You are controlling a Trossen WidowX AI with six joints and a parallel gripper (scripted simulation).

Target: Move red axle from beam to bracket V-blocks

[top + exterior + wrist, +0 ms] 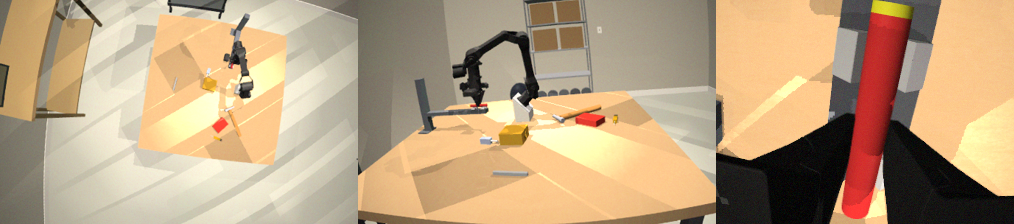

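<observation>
My gripper point(231, 65) point(479, 104) point(869, 127) is shut on the red axle point(484, 105) point(883, 65), which has a yellow end. The axle lies nearly level, just above the outer end of the dark grey bracket point(423, 99) point(241, 23) point(850, 12) and roughly along its arm. In the wrist view, light grey V-block sides point(847, 55) point(916, 67) show on both sides of the axle. The near part of the bracket is mostly hidden by the fingers; contact cannot be told. A yellow block point(209, 84) point(513, 135), perhaps the beam, sits on the table.
A small pale blue piece point(208, 71) point(485, 140) is beside the yellow block. A grey bar point(174, 84) point(510, 173) lies farther off. A hammer point(235, 124) point(583, 111), a red box point(220, 125) point(590, 119) and a small yellow tool point(217, 138) point(615, 118) lie beyond the arm's base.
</observation>
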